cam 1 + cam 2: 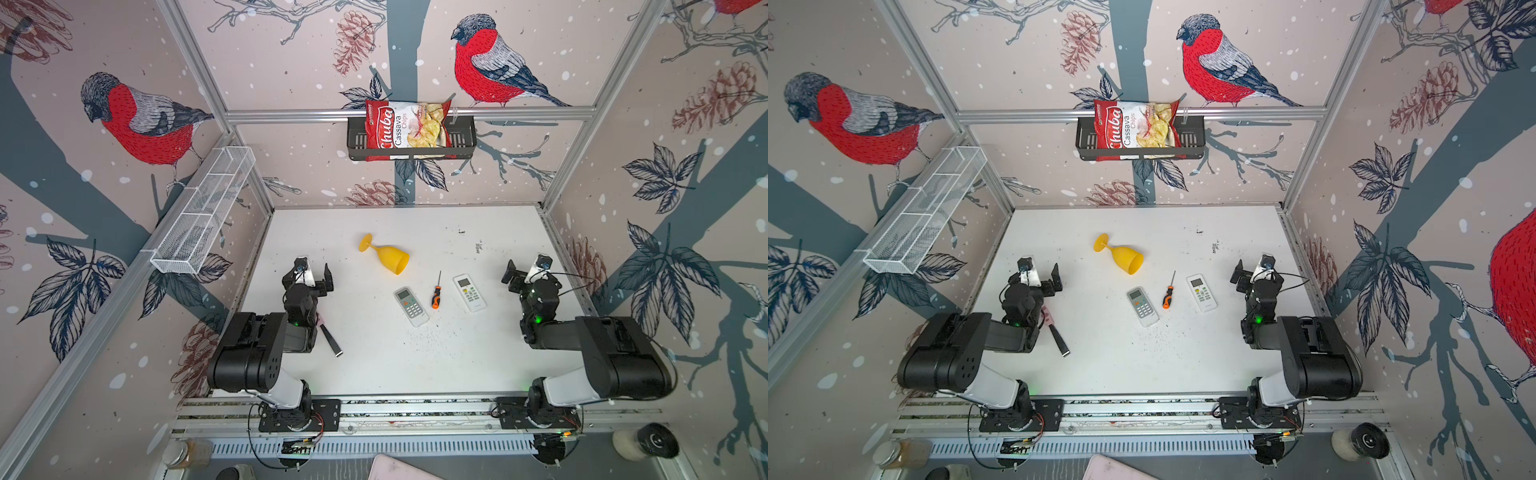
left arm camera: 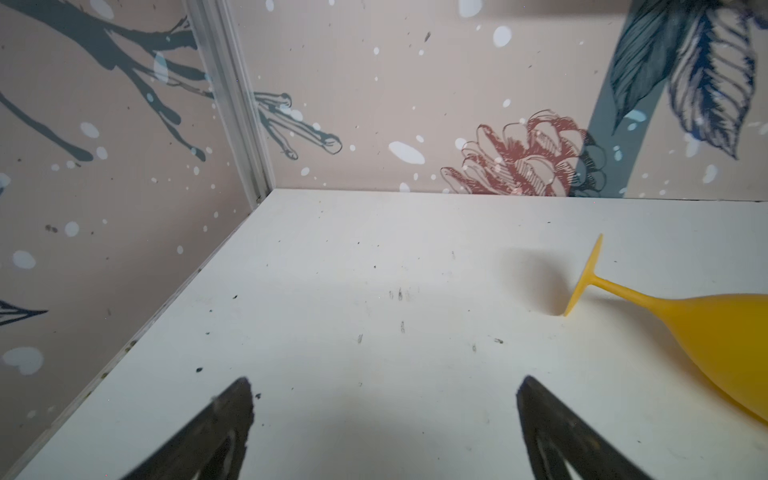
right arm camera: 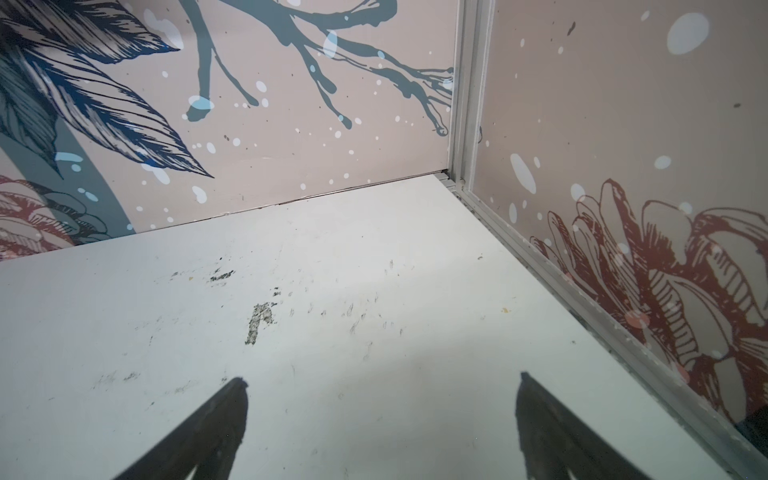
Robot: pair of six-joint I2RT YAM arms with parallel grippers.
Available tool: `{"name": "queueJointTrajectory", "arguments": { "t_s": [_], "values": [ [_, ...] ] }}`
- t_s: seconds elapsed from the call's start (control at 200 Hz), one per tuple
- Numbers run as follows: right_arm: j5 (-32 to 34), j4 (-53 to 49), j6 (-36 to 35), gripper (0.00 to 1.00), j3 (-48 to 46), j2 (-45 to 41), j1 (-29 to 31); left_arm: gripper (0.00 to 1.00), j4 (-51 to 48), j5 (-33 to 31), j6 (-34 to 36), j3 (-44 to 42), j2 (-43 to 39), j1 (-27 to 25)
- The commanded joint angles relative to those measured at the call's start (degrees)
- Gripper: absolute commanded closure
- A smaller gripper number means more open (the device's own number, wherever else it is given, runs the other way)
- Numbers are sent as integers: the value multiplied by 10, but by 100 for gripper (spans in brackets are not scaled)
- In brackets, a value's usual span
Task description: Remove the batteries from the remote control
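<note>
Two remote controls lie face up mid-table in both top views: a grey one (image 1: 411,306) (image 1: 1143,306) and a white one (image 1: 469,292) (image 1: 1201,292). Their backs are hidden, and the batteries are out of view. My left gripper (image 1: 311,273) (image 1: 1039,273) (image 2: 384,380) hovers open and empty over bare table, well left of the grey remote. My right gripper (image 1: 525,271) (image 1: 1252,270) (image 3: 382,379) is open and empty too, just right of the white remote. Neither wrist view shows a remote.
An orange-and-black screwdriver (image 1: 435,293) lies between the remotes. A yellow goblet (image 1: 387,255) (image 2: 685,328) lies on its side behind them. A pink utensil with a black handle (image 1: 331,340) rests by the left arm. A black wall basket (image 1: 463,139) holds a chips bag (image 1: 405,126); a white wire basket (image 1: 203,212) hangs left.
</note>
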Motion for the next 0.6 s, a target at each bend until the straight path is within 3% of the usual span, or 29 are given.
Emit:
{"name": "queueJointTrajectory", "arguments": {
  "t_s": [0.0,0.145,0.355,0.42,0.595],
  "values": [
    [78,-167,51,0,62,-34,6,2,-172,-38,-6,79,-42,-4],
    [66,-286,102,1,111,-59,18,2,-402,-22,-17,215,-69,-22],
    [51,-405,155,1,169,-103,34,2,-656,-157,-25,394,-27,-165],
    [24,-426,190,1,177,-125,35,2,-732,-183,-65,443,-7,-198],
    [-41,-448,234,0,190,-141,49,3,-868,-171,-189,505,32,-267]
  ]
}}
